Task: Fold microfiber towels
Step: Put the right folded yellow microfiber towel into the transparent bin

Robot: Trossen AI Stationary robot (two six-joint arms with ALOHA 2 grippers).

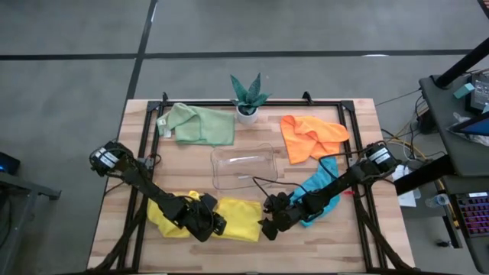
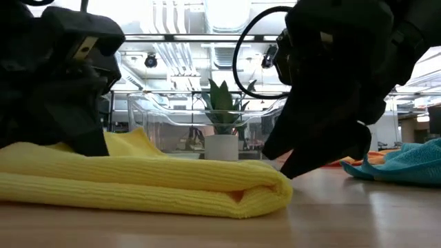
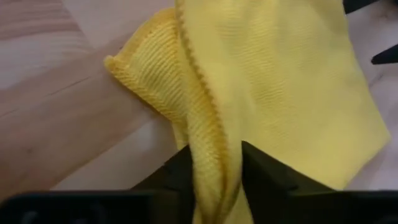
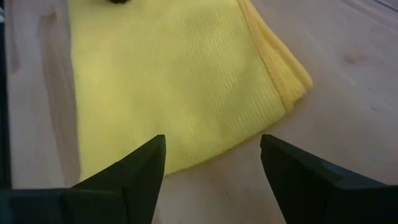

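Note:
A yellow microfiber towel (image 1: 238,219) lies folded near the table's front edge, with more yellow cloth (image 1: 162,214) to its left. My left gripper (image 1: 208,224) is on it and shut on a ridge of it (image 3: 214,180). My right gripper (image 4: 211,149) stands open just off the towel's right edge (image 4: 292,81), its fingers low over the wood (image 2: 293,169). The teal-blue towel (image 1: 321,192) lies crumpled under the right arm. The orange towel (image 1: 309,136) lies at the far right and the pale green one (image 1: 200,124) at the far left. My left gripper pinches a raised fold of the yellow towel (image 3: 211,155) between its two fingers (image 3: 264,171). More than one layer is bunched in the gap. The fingers slant down from the table's left. The rest of the towel (image 3: 292,81) lies spread on the table.
A clear plastic tray (image 1: 244,166) stands mid-table behind the yellow towel, and a small potted plant (image 1: 248,99) stands at the far edge. A black frame rail (image 1: 252,103) runs round the tabletop. Bare wood (image 1: 306,244) shows along the front edge.

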